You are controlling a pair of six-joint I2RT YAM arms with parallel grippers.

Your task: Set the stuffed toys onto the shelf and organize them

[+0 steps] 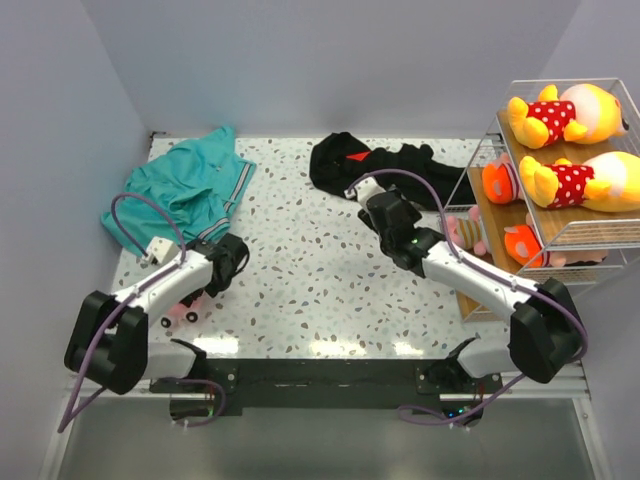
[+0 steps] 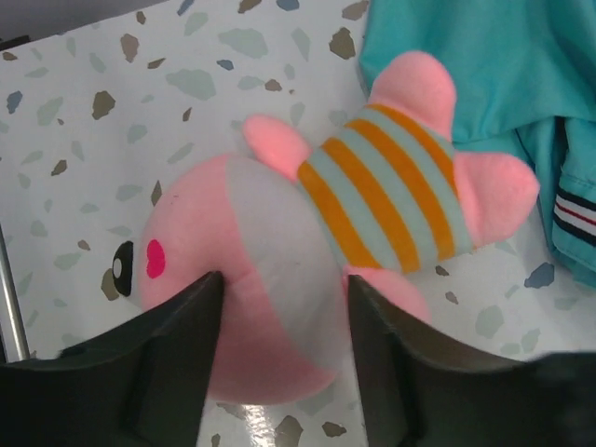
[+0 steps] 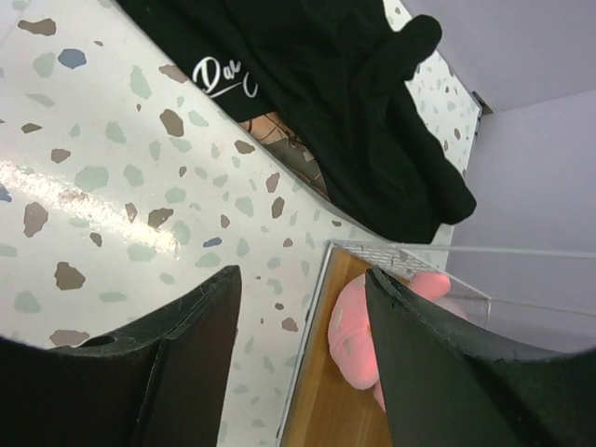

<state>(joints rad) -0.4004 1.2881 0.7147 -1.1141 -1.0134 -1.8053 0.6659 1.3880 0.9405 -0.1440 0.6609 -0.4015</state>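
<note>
1. Speckled white table (image 1: 320,290), spreading out from the foot of the shelf.
2. White wire shelf (image 1: 485,222) with light wooden tiers, standing at the table's right edge.
3. Crumpled teal polo shirt (image 1: 190,185), well apart from the shelf, on the opposite side of the table.
4. Black garment (image 1: 375,165) with a red mark, heaped near the shelf's far corner.
5. 2 yellow-orange bears (image 1: 570,115) in red white-dotted tops, lying side by side on the shelf's top tier.
6. More small stuffed toys (image 1: 497,183) with orange and pink parts on the shelf's lower tier, partly hidden by the tier above.
7. Pink stuffed toy (image 2: 345,214) in an orange-and-pale striped top, lying on the table well apart from the shelf, just beside the teal polo shirt.
8. Left gripper (image 2: 284,284), far from the shelf, fingers closing on both sides of the pink stuffed toy's head, not yet gripping it.
9. Right gripper (image 3: 300,277), fingers spread wide with nothing between them, over the table just beside the shelf's lower board.
</note>
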